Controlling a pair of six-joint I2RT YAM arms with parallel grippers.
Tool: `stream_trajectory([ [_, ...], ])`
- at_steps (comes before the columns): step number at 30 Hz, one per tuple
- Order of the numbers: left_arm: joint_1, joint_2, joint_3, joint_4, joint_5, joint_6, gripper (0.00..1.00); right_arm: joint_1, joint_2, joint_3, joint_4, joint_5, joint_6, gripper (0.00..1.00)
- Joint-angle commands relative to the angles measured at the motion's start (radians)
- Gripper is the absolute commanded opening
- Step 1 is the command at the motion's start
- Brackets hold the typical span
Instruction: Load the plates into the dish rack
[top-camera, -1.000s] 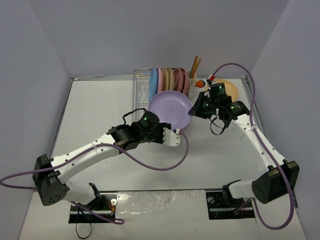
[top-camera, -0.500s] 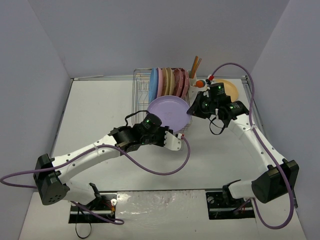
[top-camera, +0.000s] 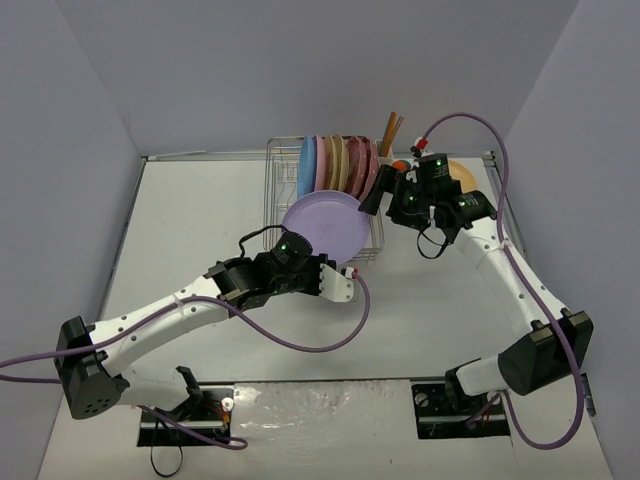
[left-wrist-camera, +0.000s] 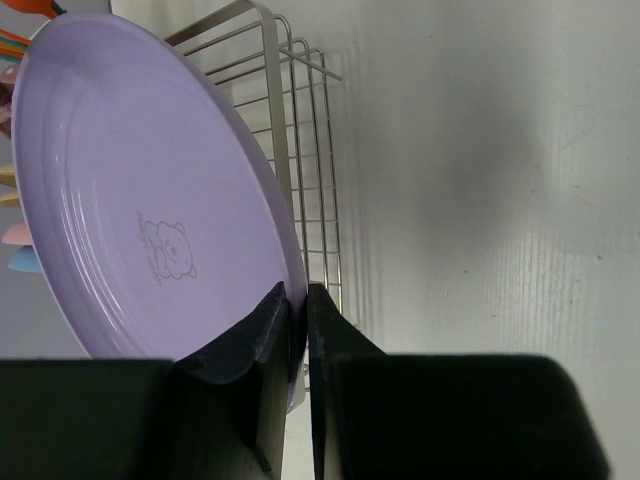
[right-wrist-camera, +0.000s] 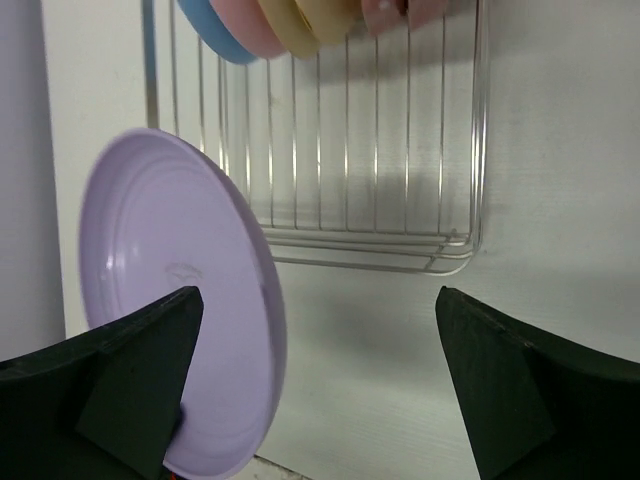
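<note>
The left tool (left-wrist-camera: 297, 300) is pressed together on the lower rim of the round lavender plate (left-wrist-camera: 150, 200), one finger on each face. The pinch sits at the edge so that the plate's whole disc stands clear above the tool and can be lowered between wires. The plate is held at a tilt, its printed face turned to the tool's left, and it hangs in the air over the near end of the rectangular silver wire dish rack (top-camera: 283, 165), not yet seated in a slot as far as the views show.

Beyond the lavender plate, further ahead of the left tool, a row of upright plates (top-camera: 338, 162) in blue, pink, yellow and beige fills the far slots. The bare wires directly ahead of the tool are therefore the likely target.

The right tool (right-wrist-camera: 317, 300) is spread wide and carries nothing. It points at the rack from the opposite side, with the lavender plate just off its left finger. From this position it can probably steady or nudge the plate if it tips.

Behind the right tool's wrist, a round orange-yellow plate (top-camera: 463, 175) lies flat on the white surface (top-camera: 200, 220), partly hidden and awaiting loading.
</note>
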Motion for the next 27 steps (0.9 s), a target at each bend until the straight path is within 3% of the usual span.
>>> stream_trajectory([
  [1,0.005,-0.053,0.016,0.089,-0.024,-0.099,0.0,-0.035,-0.022,0.177,0.05,0.039,-0.06,1.0],
  [7,0.058,-0.063,0.037,0.139,-0.007,-0.261,0.0,-0.133,-0.056,0.245,0.053,0.057,-0.117,1.0],
  [17,0.375,-0.044,0.186,0.299,0.245,-0.708,0.0,-0.175,-0.131,0.104,0.057,0.073,-0.154,1.0],
  [27,0.624,0.129,0.282,0.742,0.414,-1.306,0.0,-0.186,-0.151,0.036,0.062,0.072,-0.174,1.0],
])
